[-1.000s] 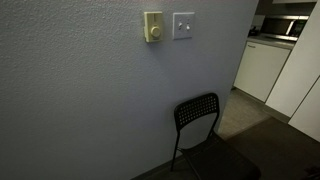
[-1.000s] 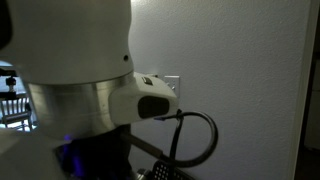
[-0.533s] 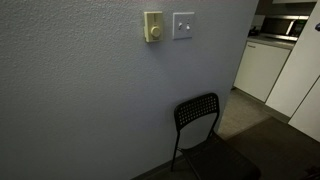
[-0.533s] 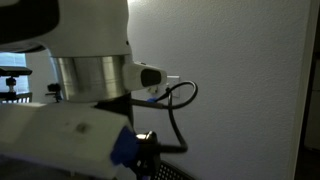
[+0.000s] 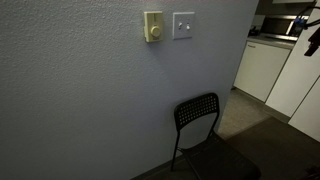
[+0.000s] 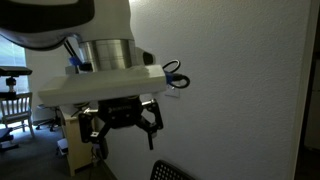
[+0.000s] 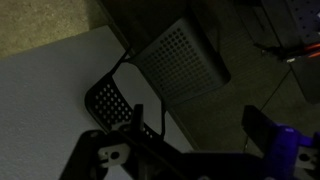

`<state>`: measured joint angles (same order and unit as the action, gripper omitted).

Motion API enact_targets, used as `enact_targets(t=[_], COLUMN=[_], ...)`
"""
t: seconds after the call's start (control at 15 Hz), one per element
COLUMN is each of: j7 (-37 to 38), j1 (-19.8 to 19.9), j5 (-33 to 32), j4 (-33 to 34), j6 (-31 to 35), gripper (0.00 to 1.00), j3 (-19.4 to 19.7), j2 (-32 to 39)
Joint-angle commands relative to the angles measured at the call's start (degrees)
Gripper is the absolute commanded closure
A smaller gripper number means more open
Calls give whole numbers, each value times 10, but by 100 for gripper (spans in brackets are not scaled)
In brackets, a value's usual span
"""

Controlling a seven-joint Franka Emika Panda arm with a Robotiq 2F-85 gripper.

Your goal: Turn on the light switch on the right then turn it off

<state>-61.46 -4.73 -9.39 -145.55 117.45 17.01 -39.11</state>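
Observation:
The light switch (image 5: 183, 25) is a white, nearly square plate high on the grey wall, with two small switches at its centre. A narrower cream plate with a round knob (image 5: 153, 27) sits just left of it. In an exterior view my gripper (image 6: 124, 138) hangs below the big white arm, jaws spread and empty, away from the wall. The arm and its cable partly hide the switch in that view. In the wrist view the gripper (image 7: 185, 150) looks down on a black chair, dark fingers wide apart. A dark part of the arm (image 5: 311, 36) shows at the right edge, far from the switch.
A black perforated chair (image 5: 200, 120) stands against the wall below the switch; it also shows in the wrist view (image 7: 180, 62). White kitchen cabinets (image 5: 262, 68) stand beyond the wall's corner. A black cable (image 6: 173, 72) loops off the arm.
The arm has swung round; the gripper now hangs in sight in an exterior view, where before only the arm's body showed. A dark part has come in at the right edge of the wall view.

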Motion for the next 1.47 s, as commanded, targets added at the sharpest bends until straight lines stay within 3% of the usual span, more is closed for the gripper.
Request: enact_targets(t=[0.0, 0.13, 0.2, 0.53, 1.13, 1.4], j7=[-79, -101, -79, -93, -128, -196], j1=[-12, -9, 0, -1, -23, -50], j5=[-13, -33, -7, -20, -121, -123], j4=[36, 47, 26, 30, 37, 46], j6=[0, 7, 0, 6, 191, 272], gripper=[0, 0, 0, 0, 0, 0], j3=[-20, -42, -39, -52, -123, -129], j2=[44, 53, 29, 40, 100, 142])
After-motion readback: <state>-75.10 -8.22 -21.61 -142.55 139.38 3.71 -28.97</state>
